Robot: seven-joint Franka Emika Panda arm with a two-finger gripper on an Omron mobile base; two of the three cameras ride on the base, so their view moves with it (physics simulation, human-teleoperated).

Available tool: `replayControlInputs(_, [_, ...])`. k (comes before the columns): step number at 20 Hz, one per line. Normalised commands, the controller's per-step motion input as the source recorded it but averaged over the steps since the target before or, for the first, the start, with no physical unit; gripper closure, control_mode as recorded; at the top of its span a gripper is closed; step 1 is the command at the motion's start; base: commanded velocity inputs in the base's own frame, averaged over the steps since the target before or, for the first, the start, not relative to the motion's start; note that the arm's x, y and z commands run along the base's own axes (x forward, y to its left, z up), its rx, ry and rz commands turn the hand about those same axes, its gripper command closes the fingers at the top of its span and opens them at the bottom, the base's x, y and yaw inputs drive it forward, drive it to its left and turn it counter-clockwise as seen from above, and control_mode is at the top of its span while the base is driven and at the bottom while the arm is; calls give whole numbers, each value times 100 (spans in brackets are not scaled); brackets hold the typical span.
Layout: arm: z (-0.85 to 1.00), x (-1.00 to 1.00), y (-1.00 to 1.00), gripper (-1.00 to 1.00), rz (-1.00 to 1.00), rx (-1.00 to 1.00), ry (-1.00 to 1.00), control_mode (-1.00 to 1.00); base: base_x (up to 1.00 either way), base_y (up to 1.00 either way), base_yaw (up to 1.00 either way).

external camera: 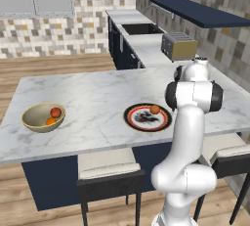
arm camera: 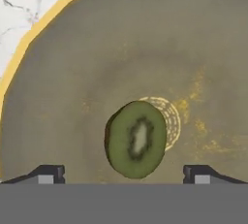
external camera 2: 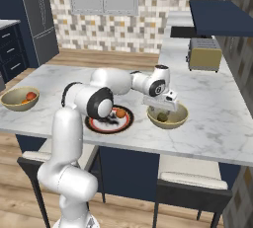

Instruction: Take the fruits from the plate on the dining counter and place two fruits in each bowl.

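Observation:
My gripper (external camera 2: 162, 109) hovers just above the right bowl (external camera 2: 183, 116), its fingertips (arm camera: 46, 174) spread wide, so it is open. Between them a dark green fruit (arm camera: 135, 139), cut face up, lies free on the bottom of that bowl (arm camera: 121, 48). The plate (external camera: 133, 120) in the middle of the dining counter (external camera: 88, 98) carries one orange fruit (external camera: 155, 109). At the counter's left end, the other bowl (external camera: 29, 117) holds a red fruit (external camera: 55, 112) and an orange fruit (external camera: 51, 121).
A toaster (external camera: 179, 46) and a sink (external camera: 141, 28) sit on the pale worktop behind the counter, under a navy shelf (external camera: 205, 12). Stools (external camera: 108, 169) stand along the counter's near side. My own arm (external camera: 190, 122) blocks the right bowl in the left base view.

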Motion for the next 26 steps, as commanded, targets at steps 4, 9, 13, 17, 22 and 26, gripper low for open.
replayControlInputs(4, [67, -34, 25, -100, -1, 0, -7, -100, 0, 0, 0])
replayControlInputs(9, [9, -65, 63, -100, -13, 0, -1, -100, 0, 0, 0])
replayControlInputs(13, [0, -55, 93, -100, -10, -5, 0, -100, 0, 0, 0])
replayControlInputs(17, [0, -29, 93, -100, -3, -8, 0, -100, 0, 0, 0])
replayControlInputs(22, [-3, 14, 86, -100, -12, -12, 8, -100, 0, 0, 0])
replayControlInputs(26, [-11, 48, 48, -100, -18, -13, 9, -100, 0, 0, 0])
